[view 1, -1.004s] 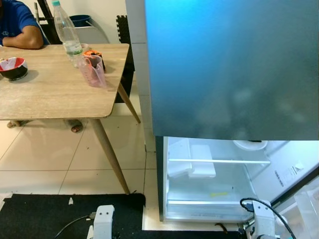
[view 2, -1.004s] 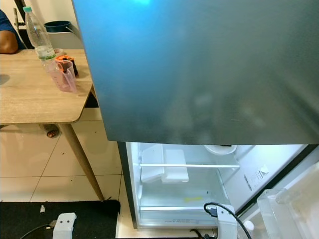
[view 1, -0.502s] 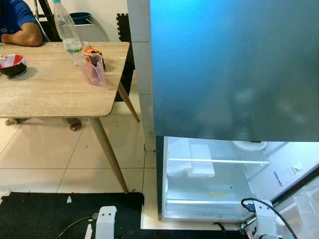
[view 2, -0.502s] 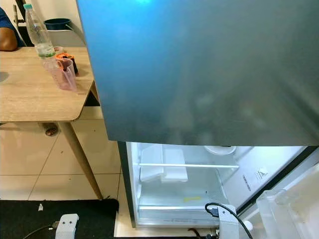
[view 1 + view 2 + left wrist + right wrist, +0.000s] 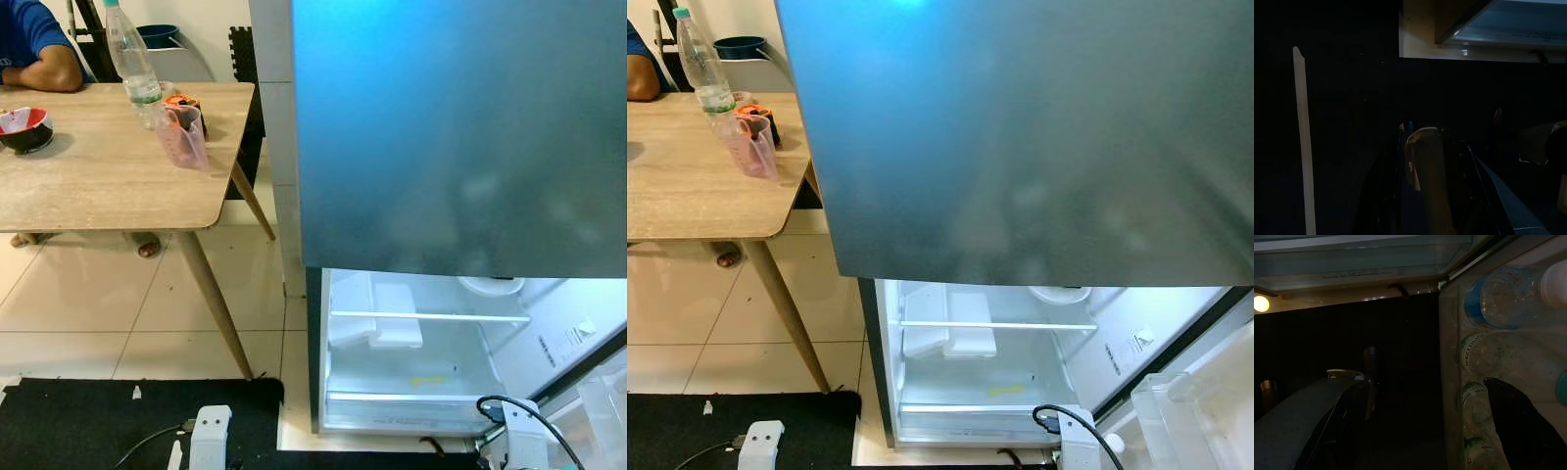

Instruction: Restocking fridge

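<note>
The fridge [image 5: 460,137] stands right in front of me, its dark upper door shut. Its lower compartment [image 5: 411,362] is open and lit, with a glass shelf [image 5: 429,316] and white trays [image 5: 380,318] inside. The open lower door's bin [image 5: 1190,416] shows at the bottom right. In the right wrist view several water bottles [image 5: 1498,303] lie in that clear bin, close beside my right gripper [image 5: 1418,382], whose fingers [image 5: 1518,426] stand apart, open and empty. My left gripper [image 5: 1425,147] hangs low in the dark over the black mat.
A wooden table [image 5: 98,166] stands to the left with a water bottle [image 5: 132,64], a pink measuring cup [image 5: 186,137] and a bowl [image 5: 24,132]. A person's arm [image 5: 44,69] rests on its far edge. A black mat [image 5: 98,421] lies on the tiled floor.
The head views have shifted slightly and both wrists sit about as high as before in them. Nothing on the table or in the fridge has moved.
</note>
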### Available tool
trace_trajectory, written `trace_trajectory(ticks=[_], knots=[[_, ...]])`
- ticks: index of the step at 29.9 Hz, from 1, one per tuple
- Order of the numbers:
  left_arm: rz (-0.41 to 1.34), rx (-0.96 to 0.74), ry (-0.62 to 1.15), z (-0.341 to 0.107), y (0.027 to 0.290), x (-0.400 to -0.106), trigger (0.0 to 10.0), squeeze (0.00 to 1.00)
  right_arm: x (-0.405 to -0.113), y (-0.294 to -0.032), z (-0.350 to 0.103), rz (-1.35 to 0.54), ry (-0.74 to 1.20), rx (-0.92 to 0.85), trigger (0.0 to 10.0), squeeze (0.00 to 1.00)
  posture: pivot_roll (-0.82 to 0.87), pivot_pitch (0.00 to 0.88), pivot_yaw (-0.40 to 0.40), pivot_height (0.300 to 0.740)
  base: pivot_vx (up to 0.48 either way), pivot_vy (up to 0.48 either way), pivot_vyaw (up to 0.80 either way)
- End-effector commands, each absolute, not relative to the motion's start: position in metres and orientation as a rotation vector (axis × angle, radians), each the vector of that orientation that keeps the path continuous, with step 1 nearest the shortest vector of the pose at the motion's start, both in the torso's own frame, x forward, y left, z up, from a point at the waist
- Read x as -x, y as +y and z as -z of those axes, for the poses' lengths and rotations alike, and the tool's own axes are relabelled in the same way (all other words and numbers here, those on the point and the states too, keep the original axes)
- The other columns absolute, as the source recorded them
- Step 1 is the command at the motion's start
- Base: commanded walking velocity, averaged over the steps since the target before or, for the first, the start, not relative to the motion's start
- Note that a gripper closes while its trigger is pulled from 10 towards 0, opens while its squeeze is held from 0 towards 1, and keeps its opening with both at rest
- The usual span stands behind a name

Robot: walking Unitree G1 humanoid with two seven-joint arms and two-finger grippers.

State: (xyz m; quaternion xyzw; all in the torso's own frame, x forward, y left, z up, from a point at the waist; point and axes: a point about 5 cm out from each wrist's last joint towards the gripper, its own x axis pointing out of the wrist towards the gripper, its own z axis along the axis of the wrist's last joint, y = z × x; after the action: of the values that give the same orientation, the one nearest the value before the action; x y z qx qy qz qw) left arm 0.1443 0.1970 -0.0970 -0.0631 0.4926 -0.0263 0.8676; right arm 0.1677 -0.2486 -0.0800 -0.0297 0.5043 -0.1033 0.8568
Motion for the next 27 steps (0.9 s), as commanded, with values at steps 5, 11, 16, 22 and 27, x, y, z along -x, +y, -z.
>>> trace_trajectory(ticks=[5,11,16,22,27], knots=[[0.049,0.128,1.053,0.0984,0.1993,-0.1403,10.0,0.00,-0.1620,-0.2530,0.0813,0.237,1.080,0.068,10.0,0.00,0.05,0.000,-0.013,0.740,-0.153,0.000,0.00],[0.049,0.137,1.060,0.0990,0.1998,-0.1382,10.0,0.00,-0.1608,-0.2527,0.0819,0.235,1.085,0.071,10.0,0.00,0.04,0.000,-0.004,0.740,-0.291,0.000,0.00],[0.052,0.138,1.064,0.0992,0.2002,-0.1376,10.0,0.00,-0.1587,-0.2524,0.0829,0.235,1.091,0.073,10.0,0.00,0.04,0.000,-0.004,0.740,-0.304,0.000,0.00],[0.051,0.137,1.065,0.0992,0.2005,-0.1375,10.0,0.00,-0.1568,-0.2525,0.0836,0.235,1.096,0.075,10.0,0.00,0.04,0.000,-0.002,0.740,-0.321,0.000,0.00],[0.048,0.141,1.064,0.0992,0.2005,-0.1374,10.0,0.00,-0.1557,-0.2530,0.0839,0.234,1.099,0.079,10.0,0.00,0.04,0.000,-0.002,0.740,-0.322,0.000,0.00]])
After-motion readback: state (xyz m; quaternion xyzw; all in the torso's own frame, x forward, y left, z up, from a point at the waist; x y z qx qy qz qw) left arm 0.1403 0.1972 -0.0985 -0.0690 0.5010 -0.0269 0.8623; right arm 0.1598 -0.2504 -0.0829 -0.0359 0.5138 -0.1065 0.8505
